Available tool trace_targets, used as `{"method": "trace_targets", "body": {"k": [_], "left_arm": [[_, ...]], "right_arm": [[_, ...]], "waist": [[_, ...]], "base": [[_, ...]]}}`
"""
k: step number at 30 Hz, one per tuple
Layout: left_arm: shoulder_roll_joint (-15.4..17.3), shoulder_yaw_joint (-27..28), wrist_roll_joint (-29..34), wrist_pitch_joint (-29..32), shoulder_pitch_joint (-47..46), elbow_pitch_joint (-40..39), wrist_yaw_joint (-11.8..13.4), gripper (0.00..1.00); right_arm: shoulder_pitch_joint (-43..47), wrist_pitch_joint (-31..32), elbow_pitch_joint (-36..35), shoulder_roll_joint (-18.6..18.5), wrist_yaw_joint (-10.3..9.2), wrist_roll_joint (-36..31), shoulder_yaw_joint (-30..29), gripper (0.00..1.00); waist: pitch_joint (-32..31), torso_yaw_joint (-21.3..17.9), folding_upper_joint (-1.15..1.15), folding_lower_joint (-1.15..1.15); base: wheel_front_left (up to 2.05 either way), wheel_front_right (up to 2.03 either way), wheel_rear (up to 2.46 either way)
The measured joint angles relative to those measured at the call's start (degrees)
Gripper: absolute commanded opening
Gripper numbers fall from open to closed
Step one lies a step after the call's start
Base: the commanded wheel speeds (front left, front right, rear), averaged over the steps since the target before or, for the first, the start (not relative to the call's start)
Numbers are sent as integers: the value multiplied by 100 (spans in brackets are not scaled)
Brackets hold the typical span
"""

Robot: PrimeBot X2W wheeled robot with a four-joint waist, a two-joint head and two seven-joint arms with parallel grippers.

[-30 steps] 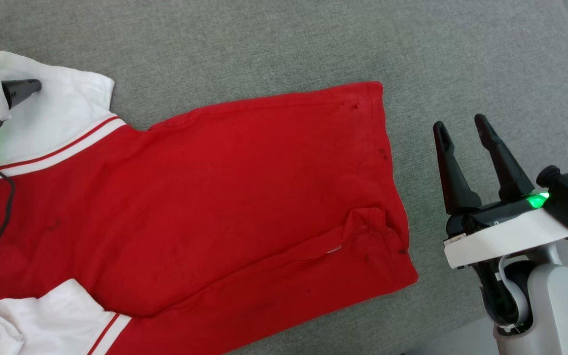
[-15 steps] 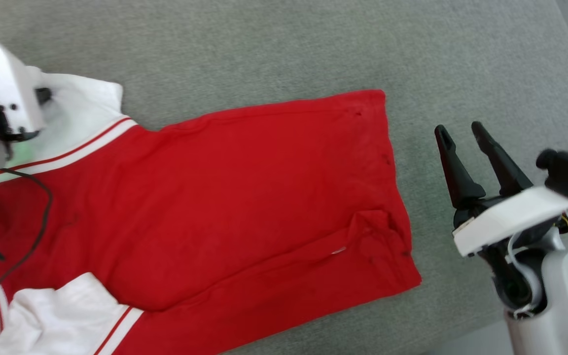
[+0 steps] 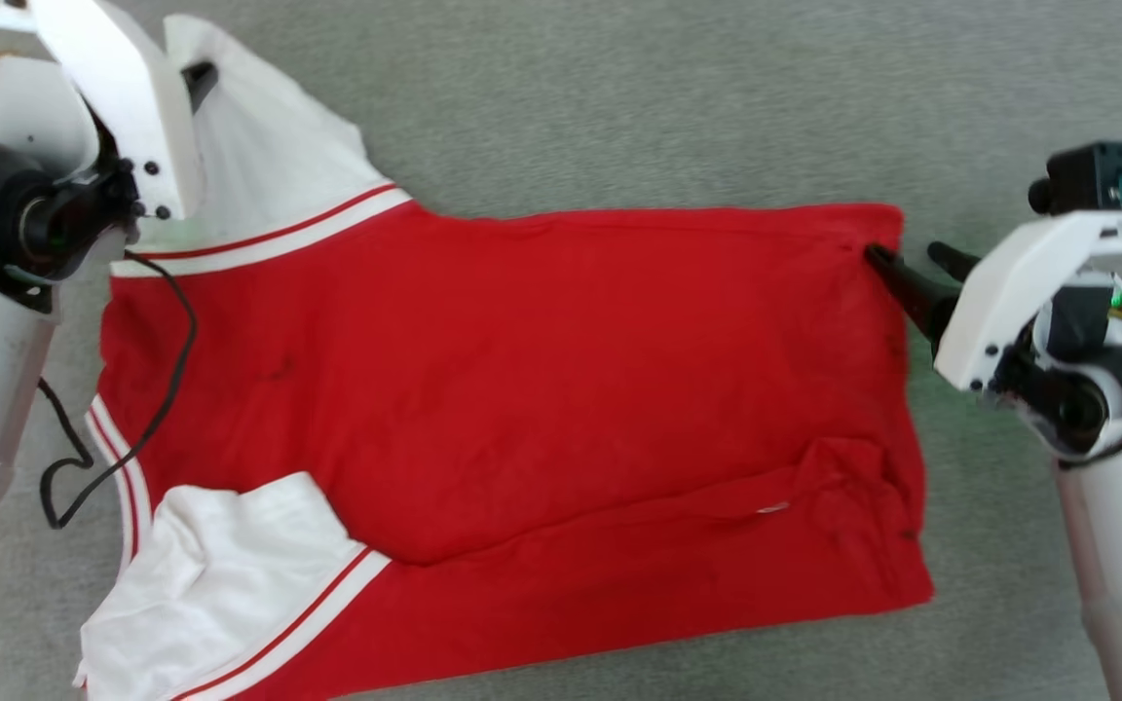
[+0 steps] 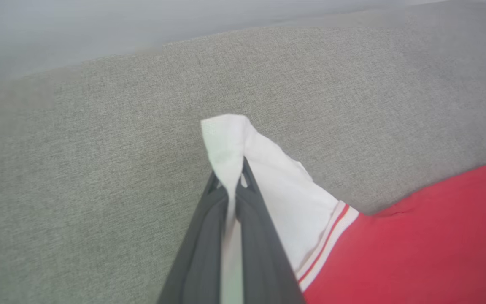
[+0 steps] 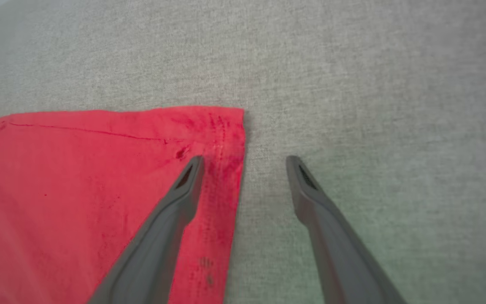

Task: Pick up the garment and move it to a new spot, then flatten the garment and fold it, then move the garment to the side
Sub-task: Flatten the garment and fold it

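My left gripper (image 4: 231, 180) is clamped tight on the tip of the far white sleeve (image 4: 276, 181), and the cloth tents up toward its fingers. I judge this is to draw that sleeve out straight for flattening. The red shirt (image 3: 522, 389) lies plain side up across the grey upholstery (image 3: 639, 97), with its near sleeve (image 3: 230, 574) crumpled. My right gripper (image 5: 245, 162) stands wide, one finger over the hem corner (image 5: 226, 122) and the other over bare cushion — placed to straddle that edge. The head view gives me the whole layout; the wrist views show the pinch itself and the hem stitching.
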Motion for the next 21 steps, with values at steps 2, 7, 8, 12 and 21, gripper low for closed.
{"method": "trace_targets", "body": {"k": [2, 7, 8, 12, 21], "left_arm": [[-25, -18, 16, -45, -18, -78, -16, 0], [-58, -54, 26, -165, -20, -148, -69, 0], [-69, -56, 24, -171, -19, -149, -78, 0], [-115, -63, 13, -283, 5, -114, -124, 0], [-162, 265, -359, -899, 640, -65, -167, 0]], "right_arm": [[-241, 137, 248, -19, 0, -23, 20, 100], [-762, 558, 862, -105, 4, -109, 33, 47], [-844, 670, 966, -115, 5, -179, 25, 0], [-999, 770, 1146, -108, 0, -326, 21, 0], [-743, 342, 600, -219, 0, -426, 152, 0]], "waist": [[69, 101, 0, 0], [217, 300, 0, -1], [229, 330, 0, -1], [205, 392, 0, -1], [-263, 459, 0, -1]], "base": [[0, 0, 0], [0, 0, 0], [0, 0, 0], [0, 0, 0], [0, 0, 0]]}}
